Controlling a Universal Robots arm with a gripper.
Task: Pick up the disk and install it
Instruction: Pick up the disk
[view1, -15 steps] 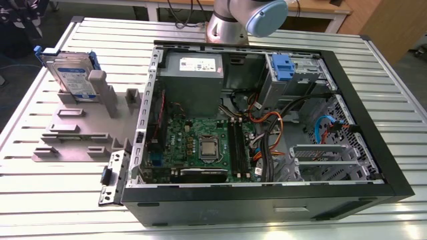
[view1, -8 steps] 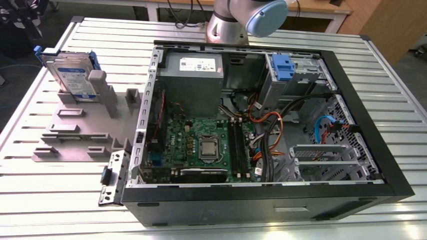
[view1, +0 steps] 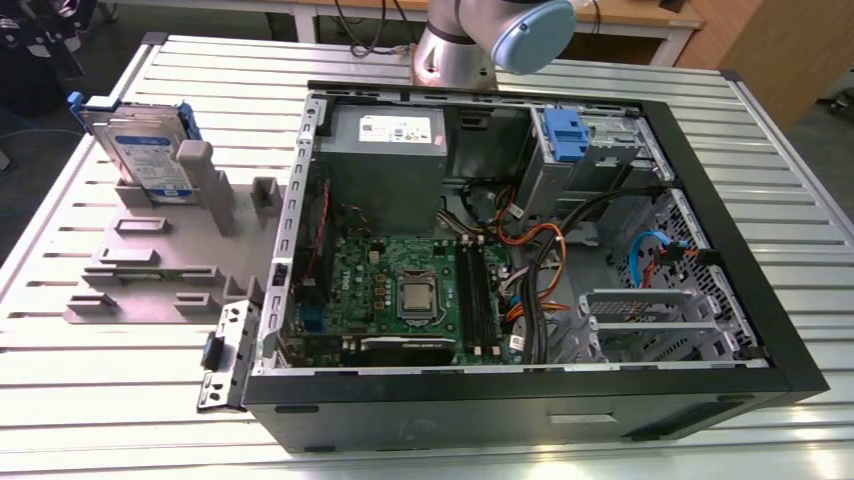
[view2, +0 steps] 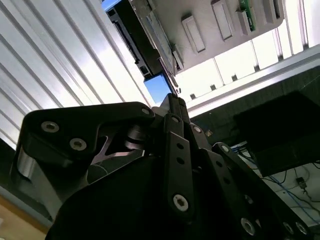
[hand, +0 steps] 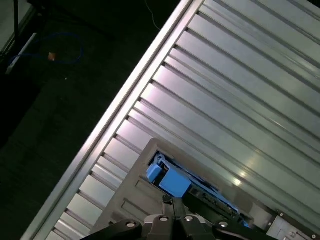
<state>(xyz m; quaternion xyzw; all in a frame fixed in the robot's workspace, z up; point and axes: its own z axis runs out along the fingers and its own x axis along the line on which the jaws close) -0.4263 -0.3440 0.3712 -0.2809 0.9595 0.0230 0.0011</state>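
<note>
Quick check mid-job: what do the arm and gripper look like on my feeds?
In the exterior view the arm is a silver-grey metal tube with a rounded light-blue joint cap. In the second wrist view the gripper is matte black, built of flat angular linkage bars dotted with silver screw heads.
</note>
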